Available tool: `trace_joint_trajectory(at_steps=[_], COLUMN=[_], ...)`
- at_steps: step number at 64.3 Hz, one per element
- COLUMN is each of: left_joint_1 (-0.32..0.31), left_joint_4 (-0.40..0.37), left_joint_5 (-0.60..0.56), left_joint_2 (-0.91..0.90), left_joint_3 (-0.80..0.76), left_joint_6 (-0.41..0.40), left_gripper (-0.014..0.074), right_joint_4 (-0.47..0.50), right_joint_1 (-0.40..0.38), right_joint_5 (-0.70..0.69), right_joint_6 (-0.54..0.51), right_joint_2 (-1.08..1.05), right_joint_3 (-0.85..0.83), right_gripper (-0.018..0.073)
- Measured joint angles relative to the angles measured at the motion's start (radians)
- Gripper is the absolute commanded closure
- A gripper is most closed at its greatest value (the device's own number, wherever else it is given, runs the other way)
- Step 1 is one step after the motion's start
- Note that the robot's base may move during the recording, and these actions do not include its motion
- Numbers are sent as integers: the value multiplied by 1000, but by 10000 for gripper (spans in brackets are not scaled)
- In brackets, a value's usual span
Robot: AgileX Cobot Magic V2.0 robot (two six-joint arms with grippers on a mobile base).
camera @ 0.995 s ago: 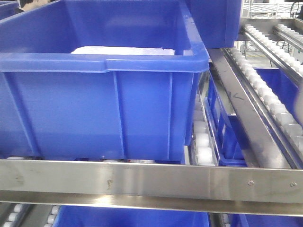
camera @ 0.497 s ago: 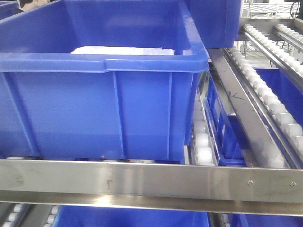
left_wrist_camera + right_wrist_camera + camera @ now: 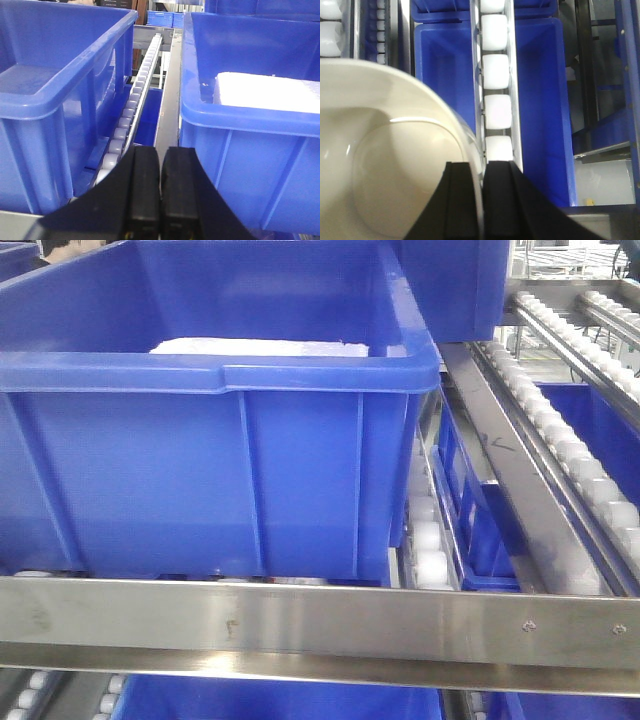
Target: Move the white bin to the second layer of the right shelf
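Cream-white bin (image 3: pixel 385 165), one, pinched at its rim by right hand (image 3: pixel 479 200).

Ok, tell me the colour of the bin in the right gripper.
Cream-white, glossy white bin; right wrist view shows it best.

Cream-white bin (image 3: pixel 385 165), blue ribbed crates (image 3: pixel 220 440), white rollers (image 3: pixel 497 72), black claw (image 3: pixel 479 200).

A warehouse or factory floor (steel roller racks (image 3: pixel 560 440) loaded with blue crates (image 3: pixel 220 440)).
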Motion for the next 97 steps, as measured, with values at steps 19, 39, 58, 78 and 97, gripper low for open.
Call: trace_joint_trajectory(at_steps=[19, 39, 58, 78, 97], left_joint_1=[0, 0, 0, 0, 0], left_joint_4=[0, 0, 0, 0, 0], left_joint_5=[0, 0, 0, 0, 0], left_joint_2=[0, 0, 0, 0, 0], left_joint_3=[0, 0, 0, 0, 0], left_joint_6=[0, 0, 0, 0, 0], left_gripper=[512, 512, 512, 512, 512], right_joint_4=[43, 44, -120, -595, -752], right_joint_1=[0, 97, 288, 573, 669], right_joint_5=[19, 137, 185, 203, 103], right_joint_6=[0, 19, 282, 917, 1091], right_joint_2=[-19, -201, -334, -381, -511], right_joint_3=[-10, -25, -25, -25, 73], right_gripper=[208, 328, 506, 510, 510])
